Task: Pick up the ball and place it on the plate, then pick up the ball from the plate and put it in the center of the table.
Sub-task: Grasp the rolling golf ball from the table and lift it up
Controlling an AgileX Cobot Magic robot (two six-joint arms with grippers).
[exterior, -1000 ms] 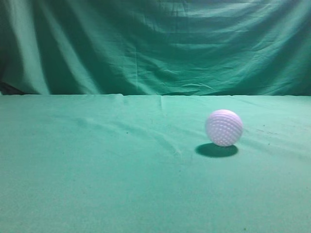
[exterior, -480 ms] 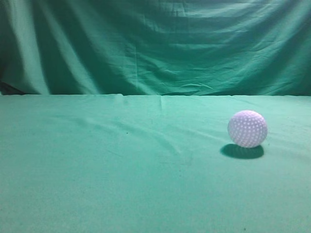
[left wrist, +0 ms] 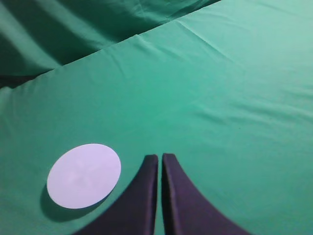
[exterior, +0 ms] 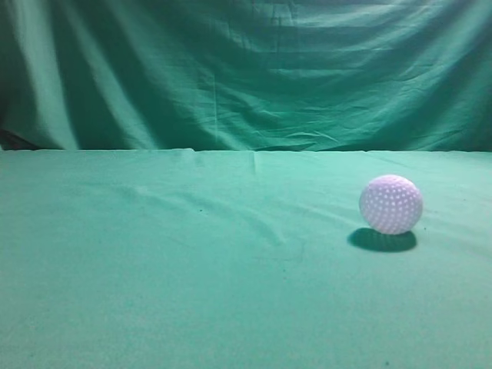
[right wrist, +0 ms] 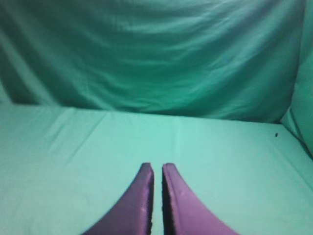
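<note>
The white dimpled ball rests on the green table, right of the middle in the exterior view. No gripper shows in that view. The white round plate lies on the cloth in the left wrist view, just left of my left gripper, which is shut and empty. My right gripper is shut and empty above bare cloth. The ball shows in neither wrist view.
A draped green cloth backdrop hangs behind the table's far edge. It also shows in the right wrist view and in the top left of the left wrist view.
The ball has rolled to the right across the table over the last second and now lies still. Nothing else has changed in the exterior view.
</note>
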